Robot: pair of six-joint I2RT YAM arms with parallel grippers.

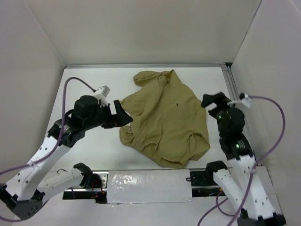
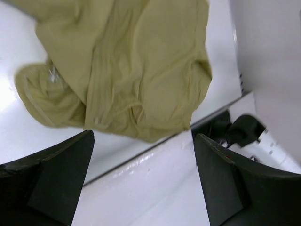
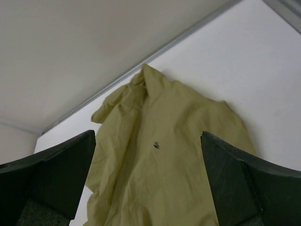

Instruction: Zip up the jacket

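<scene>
While both arms reach out over the table (image 1: 84,155), we see the jacket (image 1: 164,120) lying between them in a rumpled heap. It runs from near the far edge back toward the near edge, a little closer to the right edge than to the left. One narrow folded part points at the far edge, and the widest bunched part sags toward the near right. A small dark mark (image 1: 178,104) sits on the cloth in its far half. We cannot make out the zipper in any view.

We find the left claw (image 1: 123,114) at the jacket's left edge with its jaws wide apart. From above its tips overlap the cloth's border, but we cannot tell whether they touch it. In its wrist view the two dark fingers (image 2: 56,179) stand at either side with nothing between them, and the jacket lies beyond them on the white surface.

We find the right claw (image 1: 214,100) just beside the jacket's right edge, jaws likewise spread and holding nothing. Its wrist view looks along the cloth toward the far left corner.

A purple cable (image 1: 77,81) loops from each arm. A pale wrapped strip (image 1: 150,186) lies along the near edge between the bases, and a metal rail (image 1: 233,84) follows the right edge.
</scene>
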